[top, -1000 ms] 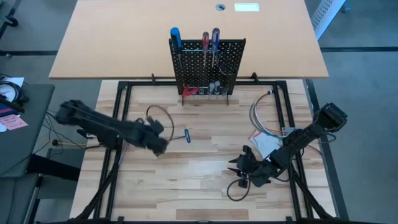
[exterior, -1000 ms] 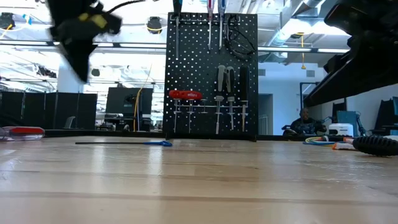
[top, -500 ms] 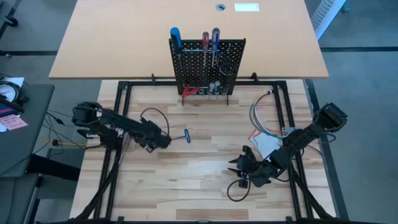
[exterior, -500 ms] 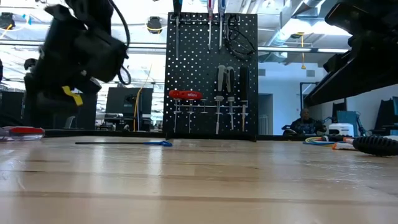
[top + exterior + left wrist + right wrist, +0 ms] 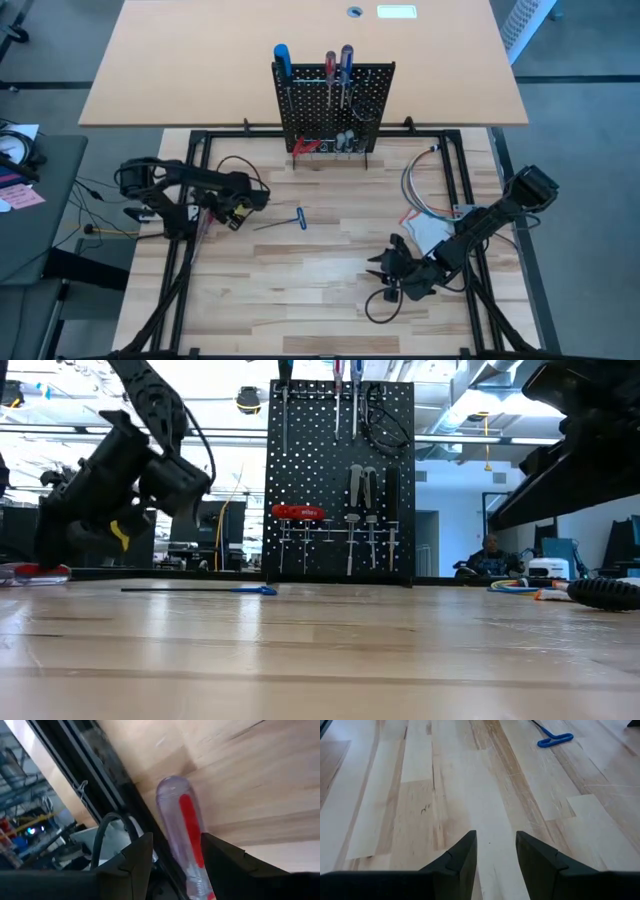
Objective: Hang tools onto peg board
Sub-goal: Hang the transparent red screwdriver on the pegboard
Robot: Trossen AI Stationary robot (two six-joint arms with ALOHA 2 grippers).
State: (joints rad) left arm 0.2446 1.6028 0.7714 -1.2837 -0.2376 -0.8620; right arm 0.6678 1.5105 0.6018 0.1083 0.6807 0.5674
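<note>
A screwdriver with a clear, red-striped handle [image 5: 181, 815] lies flat on the wooden table near its left edge; it also shows in the low view [image 5: 30, 571]. My left gripper [image 5: 177, 865] is open and low over it, one finger on each side of the handle; it shows in the high view [image 5: 213, 214] too. A blue T-handled key [image 5: 292, 220] lies on the table in the middle. The black peg board [image 5: 335, 105] stands upright at the far edge with several tools hung on it. My right gripper [image 5: 495, 855] is open and empty, low at the near right [image 5: 392, 268]. My left gripper's fingers [image 5: 135, 862] stand astride the screwdriver's handle [image 5: 186, 835], slanting down from the table's right and lying along it. The gaps are very narrow, and I cannot tell whether either finger touches it. The screwdriver lies on the table.
A grey coiled cable [image 5: 425, 185] and a white glove [image 5: 428, 232] lie at the right. Black frame rails [image 5: 190, 170] run along the table's edges. A large tan tabletop [image 5: 200, 60] lies behind the peg board. A person sits far off in the room [image 5: 488, 550].
My left gripper has gone toward the table's left edge and down, from high over the middle of the table to just above the red-striped screwdriver, tipping downward as it went. The screwdriver and the blue key have stayed where they were.
</note>
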